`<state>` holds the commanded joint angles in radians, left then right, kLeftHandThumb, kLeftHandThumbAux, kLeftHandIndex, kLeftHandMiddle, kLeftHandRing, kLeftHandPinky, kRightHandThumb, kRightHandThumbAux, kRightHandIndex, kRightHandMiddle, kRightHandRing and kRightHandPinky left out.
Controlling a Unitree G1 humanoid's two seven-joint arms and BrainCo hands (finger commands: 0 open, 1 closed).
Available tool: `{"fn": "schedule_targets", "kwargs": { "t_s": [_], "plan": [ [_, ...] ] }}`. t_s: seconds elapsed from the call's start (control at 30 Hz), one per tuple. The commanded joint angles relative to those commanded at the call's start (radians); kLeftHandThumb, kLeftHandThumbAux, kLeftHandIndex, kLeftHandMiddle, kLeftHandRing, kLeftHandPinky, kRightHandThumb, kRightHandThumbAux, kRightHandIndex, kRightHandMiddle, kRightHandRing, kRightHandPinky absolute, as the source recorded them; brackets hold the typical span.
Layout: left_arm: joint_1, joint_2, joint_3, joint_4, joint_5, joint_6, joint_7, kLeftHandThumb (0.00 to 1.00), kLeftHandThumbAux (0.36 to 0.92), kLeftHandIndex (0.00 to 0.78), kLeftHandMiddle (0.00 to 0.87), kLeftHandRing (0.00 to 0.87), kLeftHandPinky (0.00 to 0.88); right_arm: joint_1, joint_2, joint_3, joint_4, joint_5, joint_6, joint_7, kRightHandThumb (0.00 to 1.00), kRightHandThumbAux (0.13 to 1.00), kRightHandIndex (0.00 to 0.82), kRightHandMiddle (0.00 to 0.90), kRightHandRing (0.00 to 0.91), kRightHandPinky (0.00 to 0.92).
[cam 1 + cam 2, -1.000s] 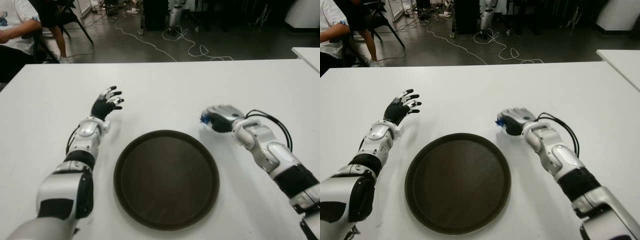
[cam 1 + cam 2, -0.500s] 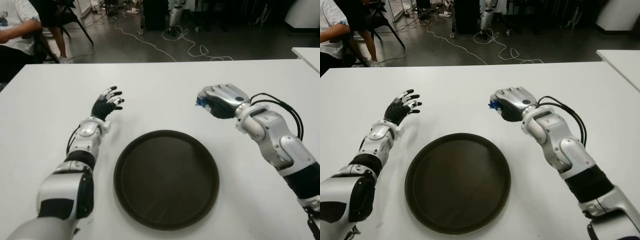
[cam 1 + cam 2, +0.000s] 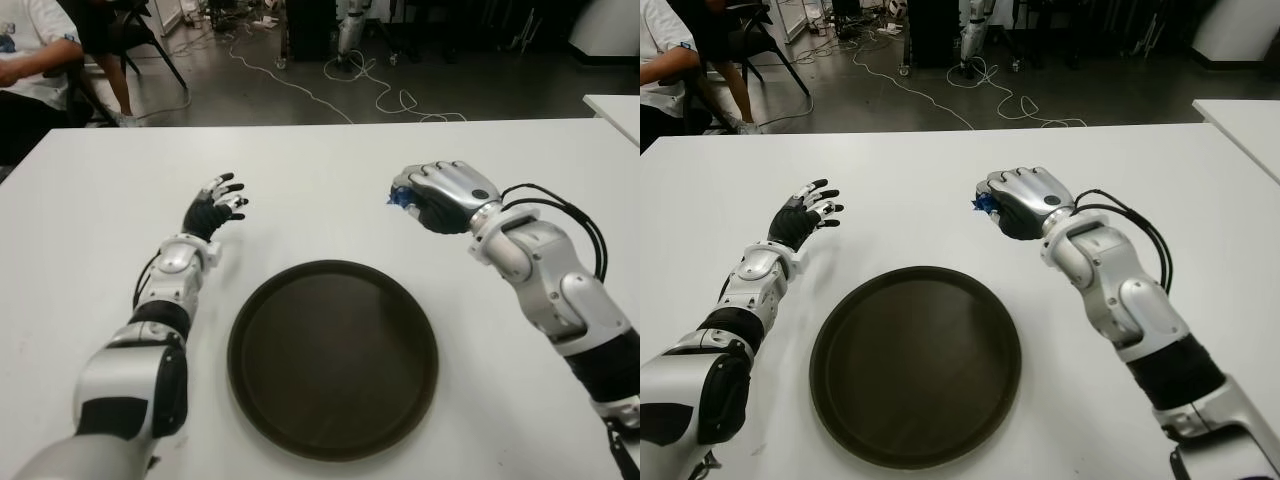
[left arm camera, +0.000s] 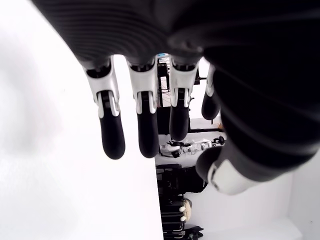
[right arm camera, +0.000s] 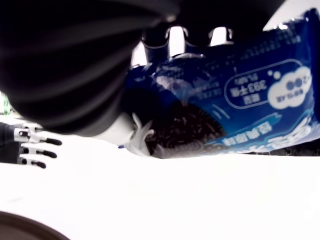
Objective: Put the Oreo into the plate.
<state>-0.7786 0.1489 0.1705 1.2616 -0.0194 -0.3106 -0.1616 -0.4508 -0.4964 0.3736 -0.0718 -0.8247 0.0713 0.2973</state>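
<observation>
My right hand [image 3: 432,195] is shut on a blue Oreo packet [image 5: 235,112], whose end pokes out as a blue tip [image 3: 397,197] at the hand's left side. The hand is held above the white table [image 3: 330,180], behind and to the right of the round dark brown plate [image 3: 333,356]. Nothing lies in the plate. My left hand [image 3: 215,205] shows to the plate's upper left with its fingers spread and nothing in it; its dark fingertips [image 4: 112,142] hang free in the left wrist view.
A second white table's corner [image 3: 615,105] shows at the far right. A seated person [image 3: 30,60] and a chair are beyond the table's back left corner. Cables [image 3: 380,95] trail across the dark floor behind.
My right hand has lifted the Oreo packet off the table and carried it back and slightly left. The left hand has not moved.
</observation>
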Motion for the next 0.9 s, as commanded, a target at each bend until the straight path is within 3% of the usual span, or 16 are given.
{"fn": "schedule_targets", "kwargs": {
  "t_s": [0.17, 0.4, 0.7, 0.9],
  "plan": [
    [-0.002, -0.002, 0.001, 0.001, -0.001, 0.004, 0.004, 0.076, 0.709, 0.112, 0.197, 0.256, 0.339, 0.046, 0.063, 0.026, 0.016, 0.023, -0.080, -0.118, 0.820, 0.693, 0.374, 0.524, 0.593, 0.509],
    [-0.003, -0.006, 0.006, 0.002, -0.007, 0.008, 0.003, 0.081, 0.723, 0.107, 0.190, 0.256, 0.344, 0.052, 0.126, 0.078, 0.126, 0.044, -0.211, -0.207, 0.823, 0.691, 0.379, 0.548, 0.635, 0.533],
    [-0.001, -0.008, 0.007, 0.000, -0.008, 0.004, 0.001, 0.095, 0.713, 0.118, 0.198, 0.254, 0.329, 0.096, 0.132, 0.086, 0.076, 0.101, -0.311, -0.157, 0.823, 0.691, 0.379, 0.550, 0.638, 0.563],
    [0.000, -0.006, 0.006, 0.000, -0.006, 0.000, -0.001, 0.092, 0.707, 0.116, 0.202, 0.256, 0.331, 0.108, 0.123, 0.100, 0.032, 0.213, -0.371, -0.030, 0.826, 0.689, 0.385, 0.552, 0.653, 0.581]
  ]
}}
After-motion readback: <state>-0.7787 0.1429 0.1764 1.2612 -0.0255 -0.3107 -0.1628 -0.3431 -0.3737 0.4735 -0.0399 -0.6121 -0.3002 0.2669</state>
